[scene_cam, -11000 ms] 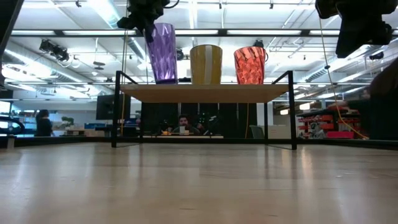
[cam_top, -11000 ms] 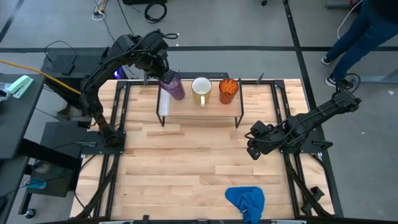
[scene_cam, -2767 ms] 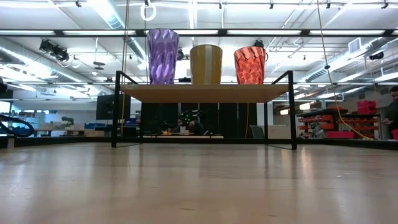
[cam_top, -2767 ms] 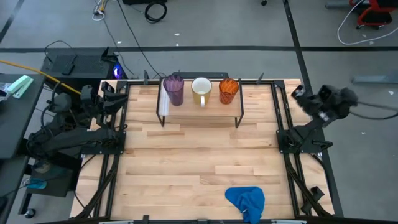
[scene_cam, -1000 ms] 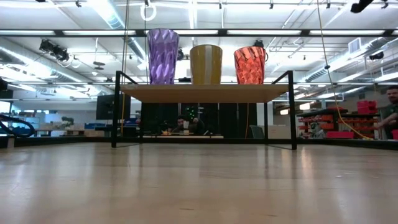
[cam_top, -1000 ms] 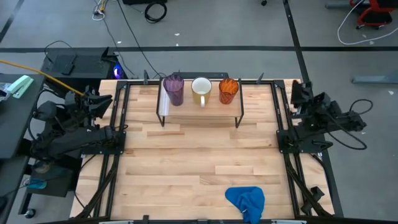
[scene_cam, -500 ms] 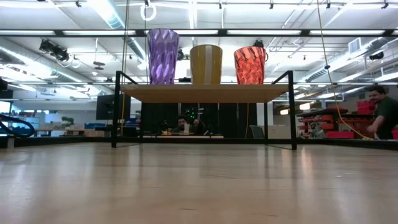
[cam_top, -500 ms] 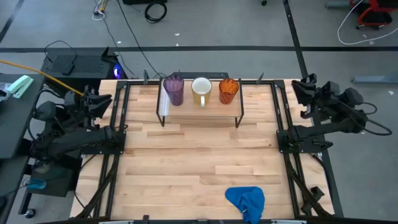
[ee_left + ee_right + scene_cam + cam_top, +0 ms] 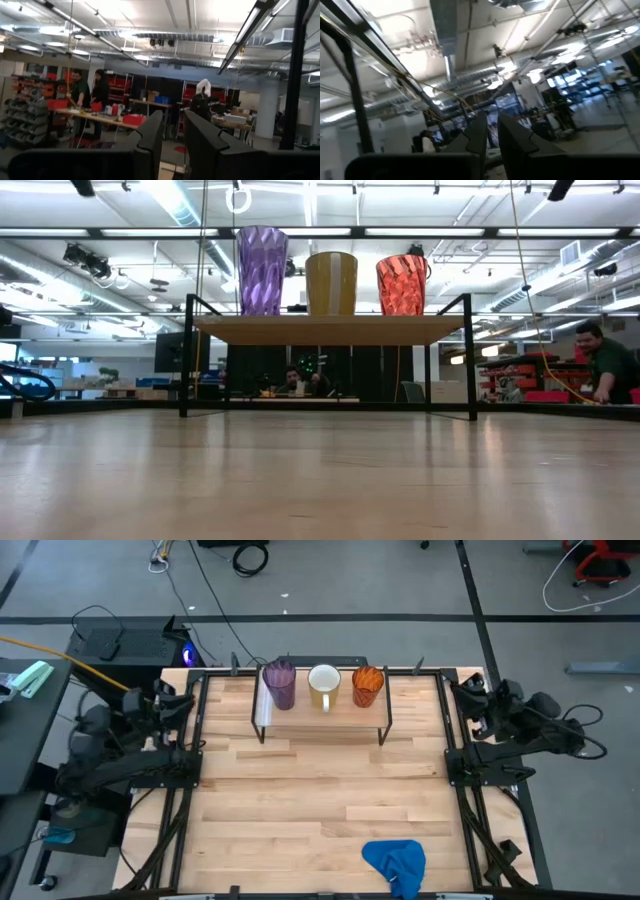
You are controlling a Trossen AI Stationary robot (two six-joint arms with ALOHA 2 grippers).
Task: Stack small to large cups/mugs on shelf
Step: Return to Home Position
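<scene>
Three vessels stand upright in a row on the shelf (image 9: 320,718), each resting on its base. They are the purple tumbler (image 9: 279,683) (image 9: 262,270), the yellow mug (image 9: 324,686) (image 9: 331,282) and the orange cup (image 9: 367,685) (image 9: 402,284). The shelf board (image 9: 325,330) stands on thin black legs near the table's far edge. My left gripper (image 9: 166,700) (image 9: 173,117) is folded back beyond the table's left edge, slightly open and holding nothing. My right gripper (image 9: 472,697) (image 9: 492,120) is by the table's right edge, also slightly open and holding nothing.
A crumpled blue cloth (image 9: 397,862) lies at the table's near edge, right of centre. The black frame rails (image 9: 192,740) run along both sides of the wooden tabletop (image 9: 320,800). People stand in the room beyond, one at the far right (image 9: 603,360).
The right arm has swung at the table's right edge. Its gripper first rose toward the far edge, then came back nearer and a little toward the table. The left arm has pulled back from the shelf to the table's left edge. The cups and the shelf have stayed where they were.
</scene>
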